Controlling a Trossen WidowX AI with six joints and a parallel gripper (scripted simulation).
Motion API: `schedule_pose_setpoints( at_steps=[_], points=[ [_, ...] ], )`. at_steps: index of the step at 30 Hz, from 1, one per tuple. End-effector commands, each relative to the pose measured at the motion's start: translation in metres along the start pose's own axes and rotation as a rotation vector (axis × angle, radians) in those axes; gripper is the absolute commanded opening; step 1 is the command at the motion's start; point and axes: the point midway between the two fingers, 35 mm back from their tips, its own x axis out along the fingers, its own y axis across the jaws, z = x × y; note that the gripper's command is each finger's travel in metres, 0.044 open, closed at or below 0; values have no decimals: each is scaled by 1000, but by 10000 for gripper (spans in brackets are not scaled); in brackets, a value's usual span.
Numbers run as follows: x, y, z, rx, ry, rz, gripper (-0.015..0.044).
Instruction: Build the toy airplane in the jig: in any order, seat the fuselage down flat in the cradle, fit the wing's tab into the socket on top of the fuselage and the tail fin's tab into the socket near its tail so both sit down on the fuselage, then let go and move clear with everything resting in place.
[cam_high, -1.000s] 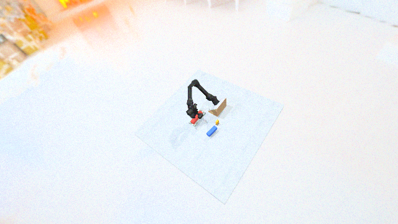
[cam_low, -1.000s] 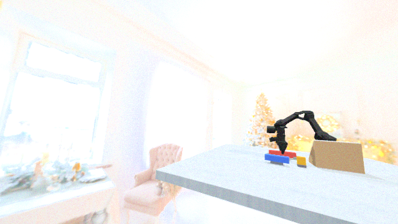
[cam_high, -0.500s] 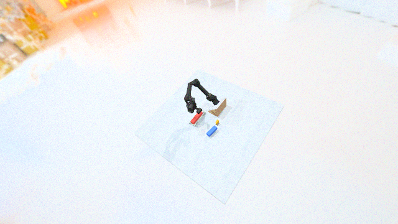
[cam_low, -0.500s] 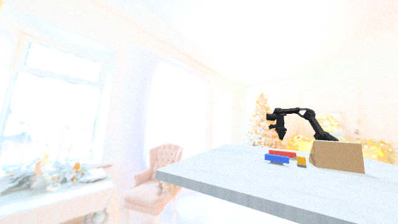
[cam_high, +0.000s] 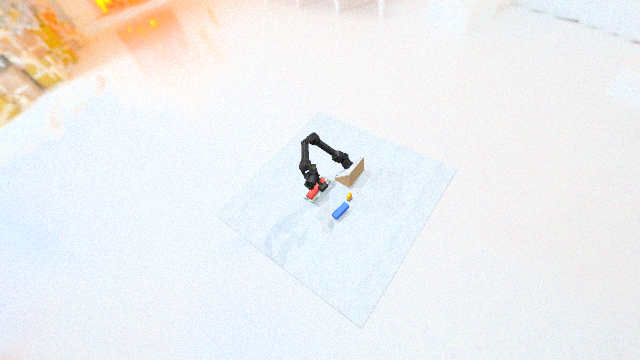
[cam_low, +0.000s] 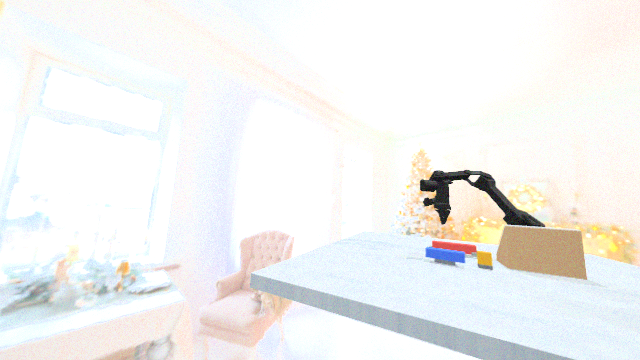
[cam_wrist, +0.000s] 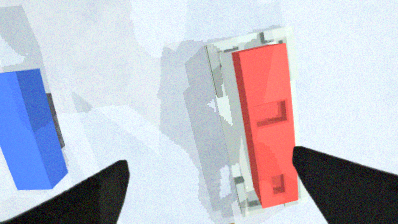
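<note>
The red fuselage (cam_wrist: 265, 120) (cam_high: 313, 192) (cam_low: 454, 246) lies flat in the pale cradle (cam_wrist: 220, 75), its two sockets facing up. My gripper (cam_wrist: 211, 161) (cam_low: 443, 218) (cam_high: 317, 181) is open and empty, raised above the fuselage, with one fingertip at the lower left and the other at the lower right of the wrist view. The blue wing (cam_wrist: 30, 130) (cam_high: 340, 210) (cam_low: 445, 254) lies on the table to the left of the cradle in the wrist view. The small yellow tail fin (cam_high: 349, 196) (cam_low: 484, 259) lies on the table between the wing and the arm's base.
A tan wedge-shaped block (cam_high: 352, 173) (cam_low: 542, 250) stands at the arm's base. The pale table top (cam_high: 350, 260) (cam_low: 400, 290) has its front edge towards the exterior camera. A pink armchair (cam_low: 245, 290) stands to the left of the table in the exterior view.
</note>
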Motion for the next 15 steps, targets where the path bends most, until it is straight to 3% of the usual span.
schedule_pose_setpoints(
  at_steps=[1,10,15],
  points=[
    [-1,56,7,-7,0,10,440],
    [14,187,-9,-2,-1,2,440],
    [16,195,-12,-1,0,0,440]
  ],
)
